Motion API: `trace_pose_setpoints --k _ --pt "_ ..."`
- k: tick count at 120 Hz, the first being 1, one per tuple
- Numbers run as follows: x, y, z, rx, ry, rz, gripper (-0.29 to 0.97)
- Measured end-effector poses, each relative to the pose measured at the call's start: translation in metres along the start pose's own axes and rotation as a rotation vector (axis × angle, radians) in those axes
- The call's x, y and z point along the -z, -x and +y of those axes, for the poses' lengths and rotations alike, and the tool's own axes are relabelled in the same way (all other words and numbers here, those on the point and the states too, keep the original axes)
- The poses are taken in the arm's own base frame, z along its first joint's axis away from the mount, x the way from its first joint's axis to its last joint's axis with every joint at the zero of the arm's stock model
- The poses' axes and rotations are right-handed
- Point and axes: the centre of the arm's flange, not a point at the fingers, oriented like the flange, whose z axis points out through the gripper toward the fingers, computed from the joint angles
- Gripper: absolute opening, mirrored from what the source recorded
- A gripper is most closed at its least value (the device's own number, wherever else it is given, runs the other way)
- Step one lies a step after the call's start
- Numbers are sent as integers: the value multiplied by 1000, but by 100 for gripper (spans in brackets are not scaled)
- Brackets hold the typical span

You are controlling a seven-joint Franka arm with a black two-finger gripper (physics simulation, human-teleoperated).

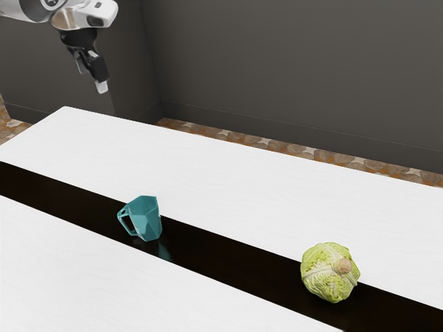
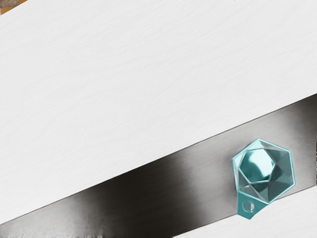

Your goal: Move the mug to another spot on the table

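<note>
Teal and faceted like cut stone, one mug [image 1: 142,216] stands upright on the single glossy black stripe [image 1: 235,257] crossing the matte white worktop [image 1: 242,173], its handle toward the exterior view's left. In the wrist view, from above, its rim is a hexagon. One cabbage [image 1: 330,271], pale green, round and crinkled, sits on the same stripe, well apart toward the exterior view's right. One black end effector [image 1: 102,86] hangs high over the worktop's far corner, well apart from the mug; whether it is spread or pressed together cannot be told.
</note>
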Motion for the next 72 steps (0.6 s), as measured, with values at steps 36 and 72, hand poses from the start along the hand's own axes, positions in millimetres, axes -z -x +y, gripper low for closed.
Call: trace_pose_setpoints --k 36,72 --pt "1 -2 5 55 3 -2 68" --pt "0 -1 3 99 3 -4 68"
